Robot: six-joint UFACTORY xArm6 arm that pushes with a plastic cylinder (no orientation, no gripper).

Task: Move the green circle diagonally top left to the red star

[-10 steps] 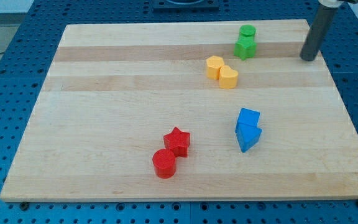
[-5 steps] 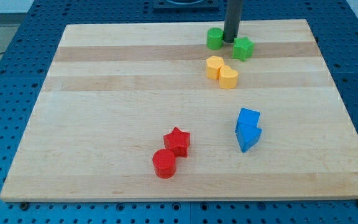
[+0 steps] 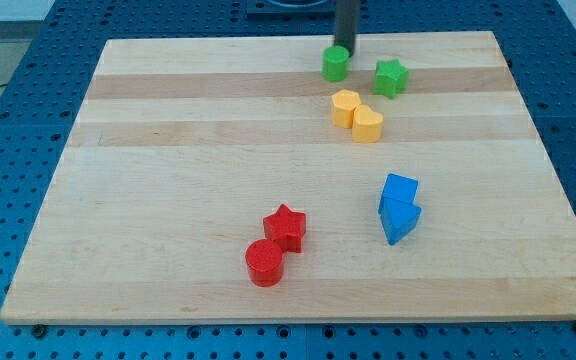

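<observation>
The green circle (image 3: pixel 335 64) stands near the board's top edge, right of centre. My tip (image 3: pixel 346 47) is just behind it, at its upper right, touching or nearly touching it. The red star (image 3: pixel 286 227) sits low on the board, a little left of centre, far below the green circle. A red circle (image 3: pixel 264 264) touches the star at its lower left.
A green star (image 3: pixel 391 77) lies right of the green circle. Two yellow blocks, one hexagonal (image 3: pixel 345 107) and one heart-shaped (image 3: pixel 368 125), sit just below them. Two blue blocks (image 3: pixel 399 207) stand together at the right of centre. The wooden board (image 3: pixel 168 180) lies on a blue perforated table.
My tip swept from the board's top right to the left, pushed the green circle away from the green star, and now stands behind the circle, which has slid further left.
</observation>
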